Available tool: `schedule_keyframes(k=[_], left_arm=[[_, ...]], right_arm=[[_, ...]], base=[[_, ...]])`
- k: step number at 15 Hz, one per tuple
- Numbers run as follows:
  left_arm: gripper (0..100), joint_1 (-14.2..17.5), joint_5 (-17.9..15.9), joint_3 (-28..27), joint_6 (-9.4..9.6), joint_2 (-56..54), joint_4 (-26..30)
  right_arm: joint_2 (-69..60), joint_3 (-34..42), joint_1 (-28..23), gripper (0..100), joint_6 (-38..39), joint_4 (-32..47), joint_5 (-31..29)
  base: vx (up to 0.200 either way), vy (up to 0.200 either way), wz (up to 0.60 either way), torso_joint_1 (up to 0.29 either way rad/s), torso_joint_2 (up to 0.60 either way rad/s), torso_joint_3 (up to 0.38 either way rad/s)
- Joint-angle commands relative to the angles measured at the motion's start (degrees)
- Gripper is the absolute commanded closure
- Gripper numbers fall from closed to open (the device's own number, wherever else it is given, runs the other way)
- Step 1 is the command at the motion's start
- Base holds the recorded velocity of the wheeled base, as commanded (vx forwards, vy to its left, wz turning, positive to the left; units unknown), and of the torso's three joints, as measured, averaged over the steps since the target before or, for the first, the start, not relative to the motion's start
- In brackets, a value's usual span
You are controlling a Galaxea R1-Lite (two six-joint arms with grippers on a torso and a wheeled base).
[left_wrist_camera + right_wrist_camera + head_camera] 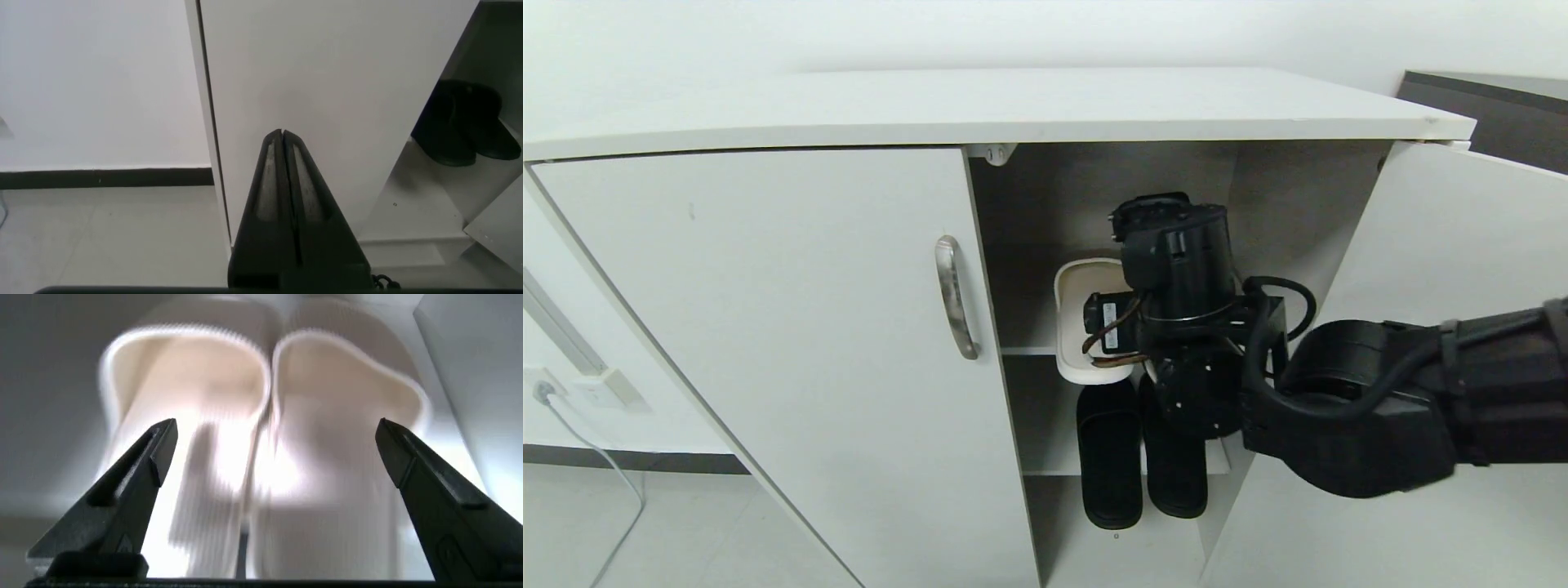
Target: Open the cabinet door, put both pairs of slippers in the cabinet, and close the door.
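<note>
White cabinet [980, 102], grey floor [572, 523], right end effector [276, 429] agape near white slippers [196, 384], left end effector [282, 135] closed, empty

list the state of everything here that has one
left door: shut
right door: swung open
black slippers: side by side in the cabinet
white slippers: in it above them, not gripped
right gripper: open, at the white slippers
left gripper: shut, empty
</note>
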Motion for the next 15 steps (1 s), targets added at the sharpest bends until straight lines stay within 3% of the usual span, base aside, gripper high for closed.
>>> schedule_keyframes(k=[1,4,5,15], left_arm=[[100,0.0,0.0,0.0,-0.02,0.0,0.0],[100,0.0,0.0,0.0,0.07,0.0,0.0],[100,0.0,0.0,0.0,-0.02,0.0,0.0],[100,0.0,0.0,0.0,-0.02,0.0,0.0]], right_arm=[[-7.7,7.3,3.3,0,0.3,-0.5,-0.1],[-10.9,14.2,4.3,0,2.0,-2.4,1.8],[-11.2,15.2,4.3,100,2.1,-2.7,3.3],[-8.7,15.9,4.8,100,2.1,-2.7,3.4]], base=[[0.0,0.0,0.0,0.0,0.0,0.0],[0.0,0.0,0.0,0.0,0.0,0.0],[0.0,0.0,0.0,0.0,0.0,0.0],[0.0,0.0,0.0,0.0,0.0,0.0]])
